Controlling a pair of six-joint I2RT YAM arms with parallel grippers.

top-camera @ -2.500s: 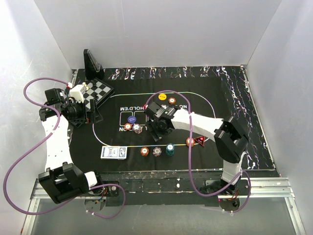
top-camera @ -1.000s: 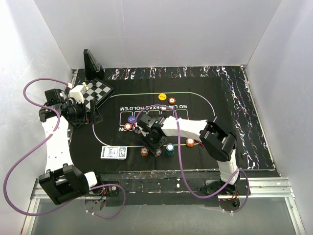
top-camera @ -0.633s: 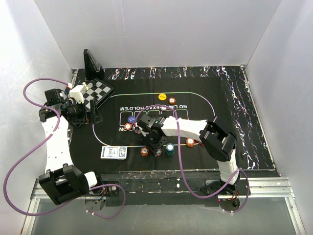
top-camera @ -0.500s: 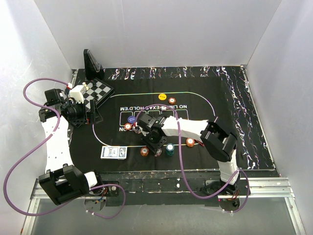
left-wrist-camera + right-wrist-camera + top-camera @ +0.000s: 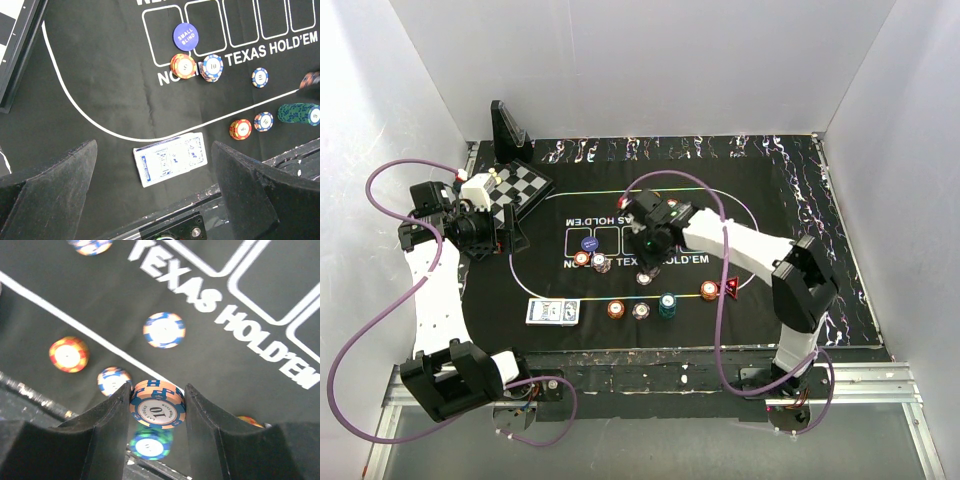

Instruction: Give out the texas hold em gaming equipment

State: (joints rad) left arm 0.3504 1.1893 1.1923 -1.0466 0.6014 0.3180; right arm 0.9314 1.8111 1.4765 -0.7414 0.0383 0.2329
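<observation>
Right wrist shows right pincer (image 5: 158, 408) gripping an orange chip (image 5: 158, 402).

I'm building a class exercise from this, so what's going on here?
The right hand is shut on an orange-and-blue 10 chip, held above the Texas Hold'em mat. The left hand is open and empty, beside the chessboard. A deck of cards and other chips lie on the mat.

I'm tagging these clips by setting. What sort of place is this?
Probably a lab test cell, not a card room: plain white walls box in two robot arms and a Hold'em mat with cards and chips; the right claw holds a chip.
</observation>
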